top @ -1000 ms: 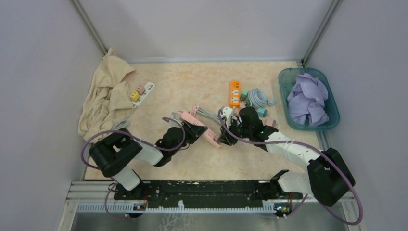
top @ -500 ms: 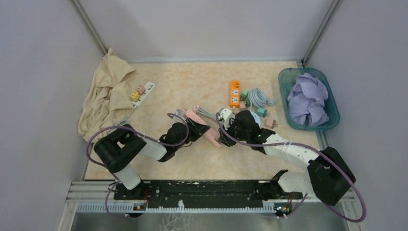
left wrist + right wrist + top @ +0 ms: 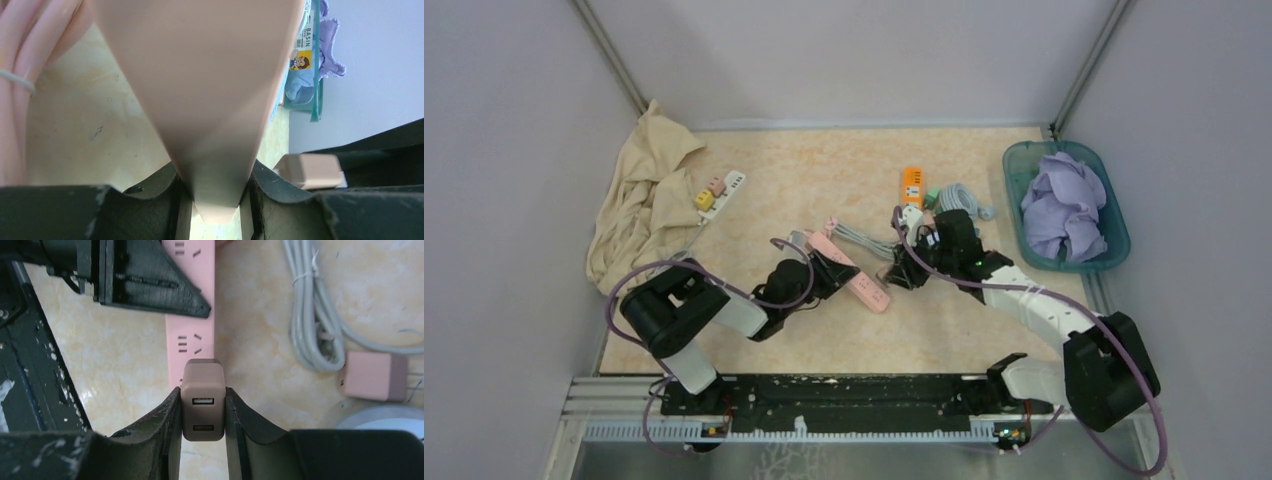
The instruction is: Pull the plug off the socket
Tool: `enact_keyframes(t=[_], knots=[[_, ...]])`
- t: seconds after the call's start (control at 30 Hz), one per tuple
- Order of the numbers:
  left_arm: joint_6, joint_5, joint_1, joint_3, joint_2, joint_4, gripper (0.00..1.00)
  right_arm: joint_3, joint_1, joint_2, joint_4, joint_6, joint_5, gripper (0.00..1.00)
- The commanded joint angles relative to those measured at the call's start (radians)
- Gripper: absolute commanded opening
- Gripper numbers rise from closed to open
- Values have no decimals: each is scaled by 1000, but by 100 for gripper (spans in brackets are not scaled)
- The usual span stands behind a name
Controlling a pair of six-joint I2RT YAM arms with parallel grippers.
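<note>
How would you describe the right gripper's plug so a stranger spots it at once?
Find the central pink power strip; by its end the right gripper clamps a small plug. Its face shows two USB ports, unlike the loose adapter by the grey cable.

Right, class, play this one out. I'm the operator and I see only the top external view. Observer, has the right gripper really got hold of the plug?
Observer: Yes. In the right wrist view the right gripper is shut on the plug, and the plug's two USB ports face the camera.
Operator: Is the strip held?
Observer: The left wrist view shows the left gripper clamping the pink power strip between its fingers.
Operator: Anything close by that I can't see?
Observer: The right wrist view shows a second pink adapter lying beside the bundled grey cable, apart from the plug.
</note>
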Motion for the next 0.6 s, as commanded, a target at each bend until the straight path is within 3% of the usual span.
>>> enact_keyframes(t=[0.0,0.57], knots=[[-5,-23,22,-67,-7,-104,0,68,-32,-47,76,-28,-70,0],[94,79,27,-96,-3,47,0,51,-146,-114,156,70,156,0]])
